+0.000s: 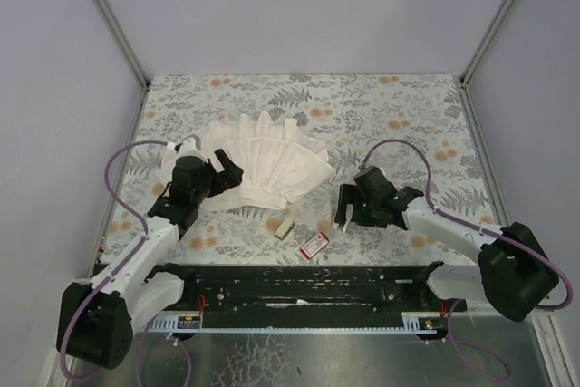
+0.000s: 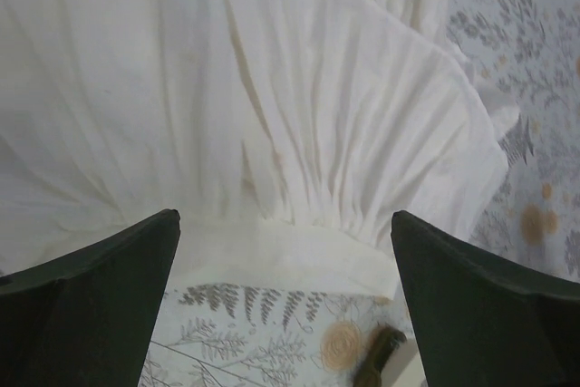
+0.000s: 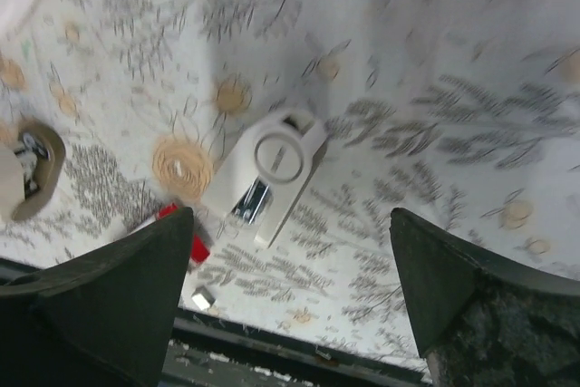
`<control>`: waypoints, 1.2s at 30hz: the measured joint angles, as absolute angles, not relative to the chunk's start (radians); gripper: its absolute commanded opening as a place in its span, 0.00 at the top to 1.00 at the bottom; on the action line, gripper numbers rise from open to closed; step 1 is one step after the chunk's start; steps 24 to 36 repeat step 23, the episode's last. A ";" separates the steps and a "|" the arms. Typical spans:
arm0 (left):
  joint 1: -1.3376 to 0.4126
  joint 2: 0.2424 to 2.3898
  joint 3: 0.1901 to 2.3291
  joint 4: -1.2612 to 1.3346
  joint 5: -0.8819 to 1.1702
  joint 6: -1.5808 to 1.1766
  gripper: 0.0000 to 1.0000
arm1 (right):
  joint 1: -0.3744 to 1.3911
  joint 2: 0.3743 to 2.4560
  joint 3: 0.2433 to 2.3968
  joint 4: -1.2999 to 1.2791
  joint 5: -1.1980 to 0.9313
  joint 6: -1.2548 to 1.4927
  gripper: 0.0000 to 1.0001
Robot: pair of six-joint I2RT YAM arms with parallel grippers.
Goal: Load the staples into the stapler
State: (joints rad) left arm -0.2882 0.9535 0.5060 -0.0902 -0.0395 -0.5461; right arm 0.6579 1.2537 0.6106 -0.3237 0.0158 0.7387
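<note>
My right jaws hang open above the stapler (image 3: 272,165) on the counter (image 3: 435,88), I judge to grip it for loading; my left jaws hover open over the cloth (image 2: 317,115), out of the way

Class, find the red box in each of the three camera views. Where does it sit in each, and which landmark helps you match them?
Top external: the red box lies below centre, close to the table's near edge.
Left wrist: not in it.
Right wrist: lower left, partly hidden.
Shared landmark: the fern-print table cover, which shows in all three.
</note>
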 measured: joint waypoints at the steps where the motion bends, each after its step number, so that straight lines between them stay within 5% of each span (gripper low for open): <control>1: -0.265 0.953 0.505 -0.079 -0.046 -0.544 0.00 | 0.642 1.253 0.617 -0.325 0.018 0.726 0.03; 8: -0.116 0.841 0.416 0.053 -0.247 -0.515 0.00 | 0.422 1.181 0.662 -0.268 0.117 0.590 0.01; 14: -0.110 0.798 0.285 0.276 -0.418 -0.418 0.00 | 0.368 1.051 0.511 0.080 0.358 0.440 0.01; 23: -0.096 0.912 0.216 0.436 -0.453 -0.323 0.00 | 0.353 1.118 0.354 0.377 0.591 0.270 0.00; 36: -0.096 0.912 0.216 0.436 -0.453 -0.323 0.00 | 0.353 1.118 0.354 0.377 0.591 0.270 0.00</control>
